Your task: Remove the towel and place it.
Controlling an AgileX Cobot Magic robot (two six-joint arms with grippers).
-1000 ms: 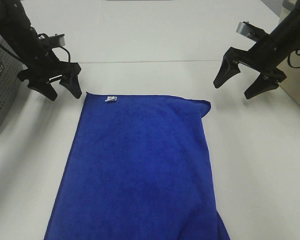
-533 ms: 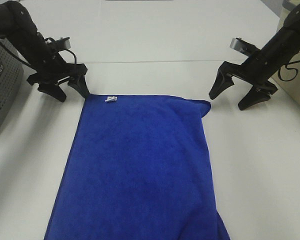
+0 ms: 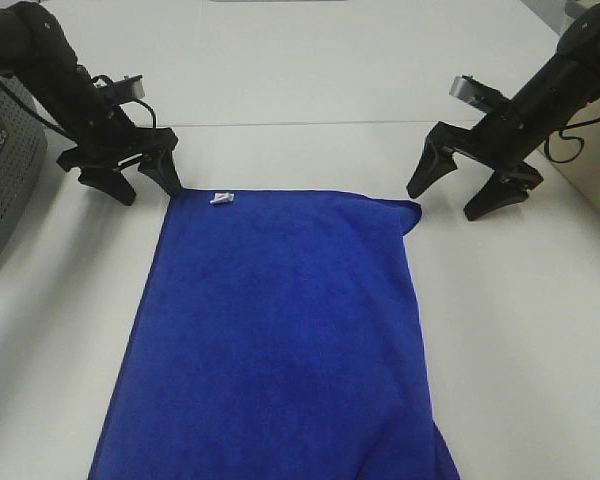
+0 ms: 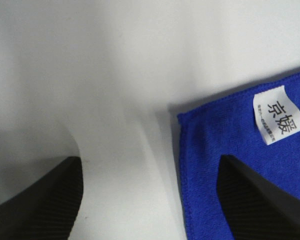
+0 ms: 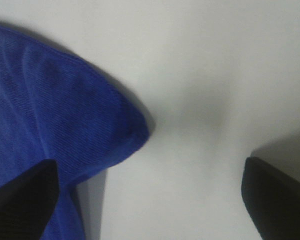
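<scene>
The royal-blue towel [image 3: 280, 330] lies spread flat on the white table, its near end running out of the exterior view. A small white tag [image 3: 221, 198] marks its far left corner. My left gripper [image 3: 148, 190] is open, low over the table just left of that corner. In the left wrist view the left gripper [image 4: 149, 159] straddles the towel's edge [image 4: 230, 150], one finger [image 4: 260, 200] above the cloth near the tag [image 4: 279, 114]. My right gripper [image 3: 445, 202] is open beside the far right corner. In the right wrist view the right gripper [image 5: 147, 165] frames the towel's corner [image 5: 65, 115].
A grey perforated basket [image 3: 0, 190] stands at the left edge of the table, behind my left arm. A beige box [image 3: 595, 190] sits at the right edge. Bare white tabletop [image 3: 300, 70] stretches beyond the towel's far end.
My left gripper has shifted right to the tagged corner. The right gripper has moved left and lower toward the far right corner. Both stayed open, and the towel has not moved.
</scene>
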